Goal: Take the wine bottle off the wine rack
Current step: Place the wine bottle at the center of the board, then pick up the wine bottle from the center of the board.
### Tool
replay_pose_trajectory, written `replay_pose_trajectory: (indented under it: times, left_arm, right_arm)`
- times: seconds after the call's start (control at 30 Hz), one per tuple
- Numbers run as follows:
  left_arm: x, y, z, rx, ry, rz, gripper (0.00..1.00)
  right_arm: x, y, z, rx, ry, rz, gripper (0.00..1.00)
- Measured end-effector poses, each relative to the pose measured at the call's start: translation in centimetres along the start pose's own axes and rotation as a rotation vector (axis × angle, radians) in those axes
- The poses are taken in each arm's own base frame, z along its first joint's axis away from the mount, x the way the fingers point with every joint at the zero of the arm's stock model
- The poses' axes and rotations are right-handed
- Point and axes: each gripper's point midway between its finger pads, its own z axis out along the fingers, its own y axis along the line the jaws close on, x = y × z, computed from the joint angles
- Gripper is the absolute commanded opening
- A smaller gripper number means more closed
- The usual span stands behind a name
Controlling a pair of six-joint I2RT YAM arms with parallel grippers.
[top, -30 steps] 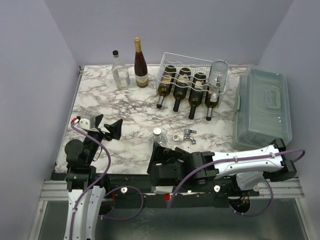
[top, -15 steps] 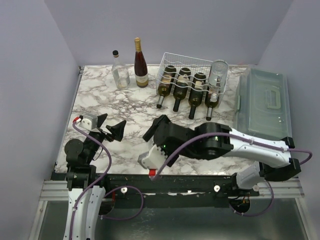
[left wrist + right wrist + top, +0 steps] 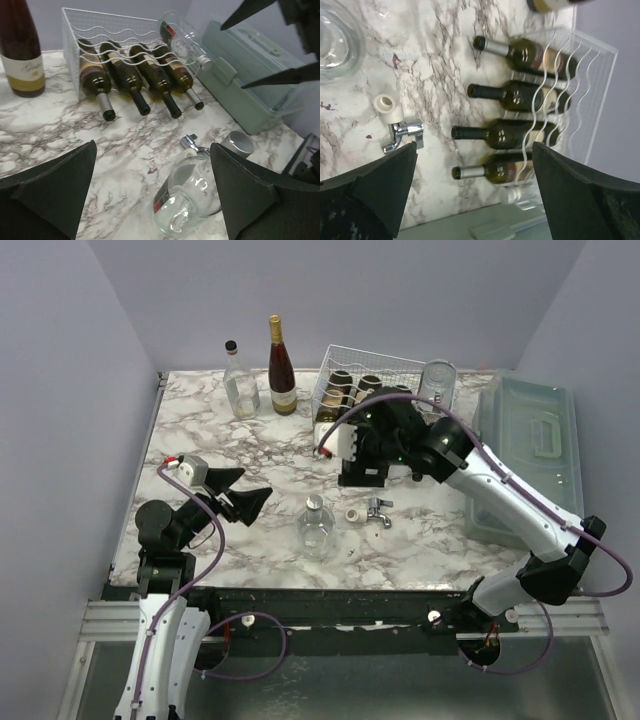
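Wine rack (image 3: 372,362) at far edge of worktop (image 3: 220,440), right of centre. Four dark wine bottles (image 3: 520,95) lie in its cradles, necks toward the near edge. Right gripper (image 3: 474,150) hangs just before the necks, jaws wide apart, empty. Left gripper (image 3: 153,145) near the near-left corner, jaws apart, empty.

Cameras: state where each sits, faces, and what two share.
Top external: high behind the robot, facing the marble table; both arms show.
Left wrist: low left, facing the white wire-grid wine rack; open left gripper shows.
Right wrist: over the rack front, facing down; open right gripper shows.
Both wrists share four dark glass bottles.
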Motion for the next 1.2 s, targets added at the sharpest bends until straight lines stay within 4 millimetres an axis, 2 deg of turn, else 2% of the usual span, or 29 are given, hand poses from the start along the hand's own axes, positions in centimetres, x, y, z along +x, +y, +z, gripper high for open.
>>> replay_pose_trajectory:
  times: [0.13, 0.23, 0.37, 0.4, 0.43, 0.57, 0.63, 0.73, 0.8, 0.93, 1.03, 1.2]
  left_arm:
    - [0.3, -1.1, 0.4, 0.07, 0.023, -0.049, 0.93]
    - [0.6, -2.3, 0.3, 0.125, 0.046, -0.105, 0.93]
    - [0.2, -4.0, -0.4, 0.178, 0.037, -0.131, 0.95]
    - [0.1, -4.4, -0.6, 0.188, 0.031, -0.132, 0.99]
    - [0.0, -4.8, -0.8, 0.201, 0.024, -0.128, 0.99]
    - [-0.3, -6.4, -1.5, 0.236, 0.008, -0.131, 0.99]
    - [0.3, -6.8, -1.7, 0.231, 0.024, -0.149, 0.99]
    - [1.3, -6.6, -1.5, 0.183, 0.06, -0.179, 0.99]
    - [1.7, -7.4, -1.5, 0.194, 0.081, -0.187, 0.99]
    - [2.2, -7.0, -1.3, 0.121, 0.106, -0.199, 0.99]
    - [2.5, -6.7, -1.0, 0.065, 0.124, -0.202, 0.99]
    - [3.4, -7.1, -0.1, -0.011, 0.191, -0.18, 0.99]
  right_arm:
    - [4.8, -1.4, 1.5, 0.001, 0.0, 0.25, 1.0]
    - [7.9, -0.5, 2.6, -0.027, -0.016, 0.429, 1.0]
    - [9.7, 1.3, 3.7, -0.068, -0.1, 0.634, 1.0]
    - [9.7, 2.2, 4.4, -0.093, -0.132, 0.689, 1.0]
    - [10.1, 2.1, 4.0, -0.077, -0.148, 0.721, 1.0]
    - [11.1, 3.3, 4.5, -0.087, -0.246, 0.868, 1.0]
    - [11.7, 3.8, 4.7, -0.102, -0.288, 0.928, 1.0]
    - [13.8, 3.7, 4.5, -0.088, -0.327, 1.023, 1.0]
    - [14.9, 3.5, 4.4, -0.07, -0.351, 1.058, 1.0]
    - [14.5, 4.2, 4.2, -0.101, -0.387, 1.058, 1.0]
    - [14.1, 3.9, 3.7, -0.093, -0.412, 1.036, 1.0]
    - [13.6, 3.5, 2.9, -0.072, -0.437, 1.008, 1.0]
